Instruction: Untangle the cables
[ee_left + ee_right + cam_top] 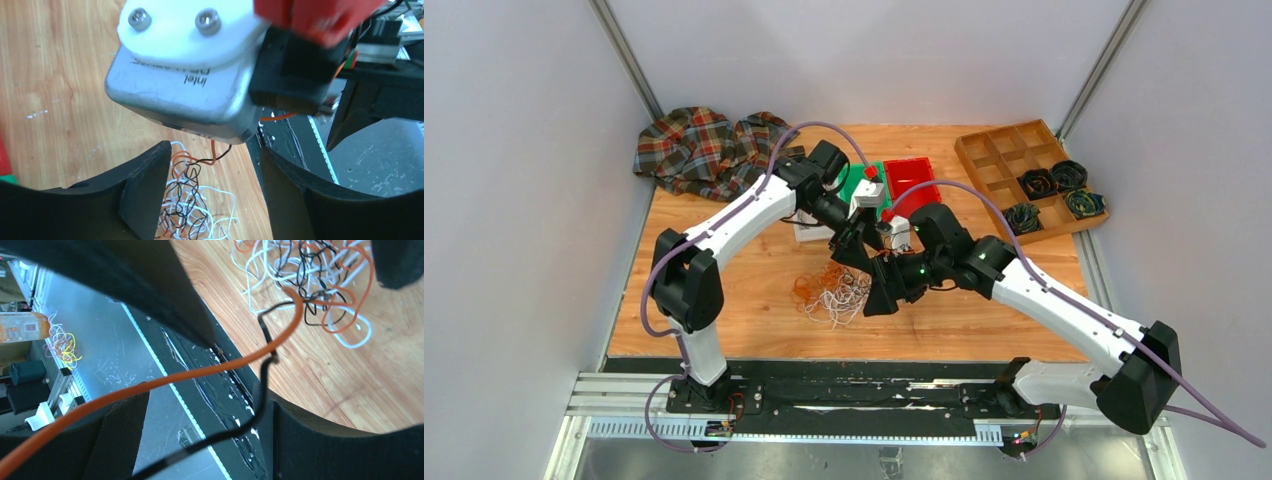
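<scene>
Here's the tangle of thin black, orange-brown and white cables [832, 290], lying on the pale wooden table [744, 330] near its front edge, very much one knotted bunch! Just right of it, the left arm's black two-finger gripper [212, 170] hovers over the heap, jaws wide, gripping nothing. Then the right arm's black gripper [200, 400]: fingers apart too, with an orange strand [200, 372] and a black strand [265, 340] running between them, pulled clear of the bunch. Nothing looks fully separated, so nearly everything remains.

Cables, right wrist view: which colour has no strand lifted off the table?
The white cables: all lie in the pile, while an orange strand and a black strand rise toward the camera.
</scene>
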{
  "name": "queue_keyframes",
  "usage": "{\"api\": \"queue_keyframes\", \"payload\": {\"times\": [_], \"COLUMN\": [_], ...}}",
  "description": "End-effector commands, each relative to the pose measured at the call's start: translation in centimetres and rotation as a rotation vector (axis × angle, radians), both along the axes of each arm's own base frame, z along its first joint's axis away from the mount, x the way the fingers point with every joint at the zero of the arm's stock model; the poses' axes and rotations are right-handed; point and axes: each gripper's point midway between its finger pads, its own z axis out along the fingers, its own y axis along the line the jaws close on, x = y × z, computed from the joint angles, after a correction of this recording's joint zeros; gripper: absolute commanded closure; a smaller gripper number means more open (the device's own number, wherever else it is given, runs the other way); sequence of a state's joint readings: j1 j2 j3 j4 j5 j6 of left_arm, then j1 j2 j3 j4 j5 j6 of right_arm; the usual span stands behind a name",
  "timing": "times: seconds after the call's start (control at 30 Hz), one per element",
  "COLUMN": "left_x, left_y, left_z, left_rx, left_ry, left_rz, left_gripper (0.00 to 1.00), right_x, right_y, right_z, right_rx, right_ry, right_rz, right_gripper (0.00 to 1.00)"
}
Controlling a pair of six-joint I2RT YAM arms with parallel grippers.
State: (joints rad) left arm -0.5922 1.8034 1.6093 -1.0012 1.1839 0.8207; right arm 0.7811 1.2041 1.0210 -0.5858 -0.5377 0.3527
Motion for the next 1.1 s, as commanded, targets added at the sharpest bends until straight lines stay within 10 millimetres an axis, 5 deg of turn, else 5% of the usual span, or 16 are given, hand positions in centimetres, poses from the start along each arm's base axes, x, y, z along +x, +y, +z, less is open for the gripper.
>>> {"api": "queue_keyframes", "payload": {"times": [0.0,0.17,0.33,0.53,0.8,1.07], "left_x": [-1.4,-1.1,4.2,3.0,-0.6,-3.9], "left_y": [0.1,0.8,0.3,2.1,7.6,9.2], "left_z": [1.5,1.5,3.6,6.6,6.5,11.0], "left_rx": [-0.061,-0.019,0.021,-0.015,0.046,-0.044], "left_ry": [0.042,-0.015,-0.031,-0.009,-0.056,-0.205], "left_rz": [-0.031,0.009,0.344,0.375,0.331,0.333], "left_gripper": [0.37,0.66,0.98,0.99,0.99,0.99], "right_x": [-0.2,-0.2,-0.3,0.5,3.4,5.2], "right_y": [1.4,1.7,1.8,0.8,-4.1,-7.8], "right_z": [2.5,2.4,1.9,1.3,-2.2,-3.1], "right_rx": [0.145,0.176,0.189,0.146,-0.142,-0.389], "right_ry": [-0.021,-0.016,-0.010,-0.051,-0.147,-0.191], "right_rz": [0.041,0.030,0.018,-0.039,-0.242,-0.336], "right_gripper": [0.25,0.25,0.25,0.19,0.16,0.16]}}
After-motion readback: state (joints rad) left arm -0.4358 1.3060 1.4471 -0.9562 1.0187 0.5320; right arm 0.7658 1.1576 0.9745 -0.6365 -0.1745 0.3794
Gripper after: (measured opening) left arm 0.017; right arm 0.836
